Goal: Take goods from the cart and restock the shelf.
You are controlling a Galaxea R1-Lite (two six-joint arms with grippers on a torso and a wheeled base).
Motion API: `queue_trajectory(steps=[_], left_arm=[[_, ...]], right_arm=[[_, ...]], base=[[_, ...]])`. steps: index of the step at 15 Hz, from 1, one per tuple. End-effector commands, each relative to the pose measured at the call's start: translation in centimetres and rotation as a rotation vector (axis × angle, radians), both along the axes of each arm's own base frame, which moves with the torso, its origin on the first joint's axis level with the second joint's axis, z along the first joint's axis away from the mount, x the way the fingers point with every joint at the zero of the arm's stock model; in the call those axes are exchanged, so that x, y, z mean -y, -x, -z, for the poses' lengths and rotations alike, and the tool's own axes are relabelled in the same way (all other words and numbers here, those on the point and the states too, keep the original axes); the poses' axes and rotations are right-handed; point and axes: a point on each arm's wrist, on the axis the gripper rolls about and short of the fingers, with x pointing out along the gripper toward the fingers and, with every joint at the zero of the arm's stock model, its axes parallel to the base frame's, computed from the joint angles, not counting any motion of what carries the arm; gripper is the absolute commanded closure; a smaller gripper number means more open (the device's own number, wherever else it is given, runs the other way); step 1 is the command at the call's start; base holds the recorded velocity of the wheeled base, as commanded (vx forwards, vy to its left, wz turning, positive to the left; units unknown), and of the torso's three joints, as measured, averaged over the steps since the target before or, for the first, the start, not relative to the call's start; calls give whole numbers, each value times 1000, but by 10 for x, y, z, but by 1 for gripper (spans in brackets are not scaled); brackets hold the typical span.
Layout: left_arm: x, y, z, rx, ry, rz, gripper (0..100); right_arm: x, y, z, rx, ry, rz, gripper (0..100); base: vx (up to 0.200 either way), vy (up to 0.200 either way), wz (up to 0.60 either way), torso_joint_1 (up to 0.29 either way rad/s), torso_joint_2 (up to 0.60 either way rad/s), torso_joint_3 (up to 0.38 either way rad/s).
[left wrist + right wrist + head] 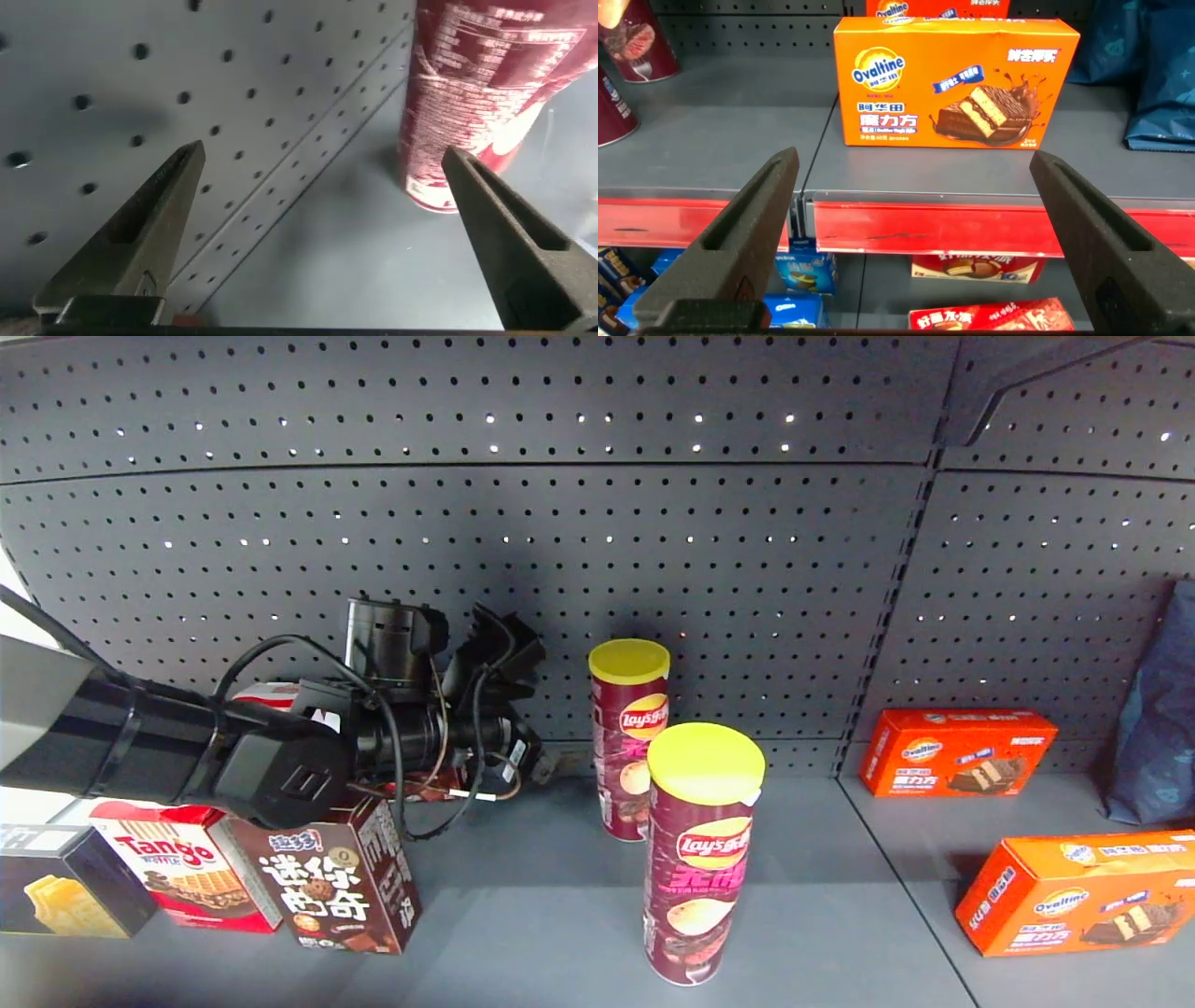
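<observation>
The right gripper (915, 157) gapes wide, empty, before the red lip of the shelf (710, 140), facing a glossy orange carton (952, 79). Deeper in, the left gripper (322, 149) — parted, holding nothing — sits near the perforated back panel (93, 84), beside a yellow-lidded cylindrical chip can (630, 747).

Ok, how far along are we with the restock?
Looks done: rear chip can, front chip can, rear orange box and front orange box sit on the shelf. In hand: nothing; left gripper is open, empty, near the rear chip can; right gripper open, facing the front orange box. Left: fetching more goods; how many, I can't tell.
</observation>
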Motion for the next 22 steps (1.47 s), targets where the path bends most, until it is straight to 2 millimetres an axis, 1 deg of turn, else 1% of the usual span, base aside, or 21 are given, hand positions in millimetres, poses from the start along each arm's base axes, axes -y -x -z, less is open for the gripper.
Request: queue_trajectory(steps=[1,5,10,12,16,18,22], left_arm=[[-3,1,-2,10,-7,-19,0],[-1,1,-2,11,-13,-25,0],[1,-2,6,-3,-33,-53,0],[3,-2,8,-6,-35,-48,0],[14,-2,17,-30,-46,-20,0],[16,-3,20,-38,-49,-19,0],[15,-4,19,-35,-46,-31,0]], right_arm=[[0,0,0,-1,0,-1,0],[0,0,0,-1,0,-1,0],[0,0,0,-1,0,-1,0],[0,0,0,-1,0,-1,0],[0,0,0,-1,0,-1,0],[0,0,0,-1,0,-1,0],[0,0,0,-1,0,-1,0]], base=[[0,0,0,0,0,0],[0,0,0,0,0,0],[0,0,0,0,0,0],[0,0,0,0,0,0],[0,0,0,0,0,0],[0,0,0,0,0,0],[0,0,0,0,0,0]])
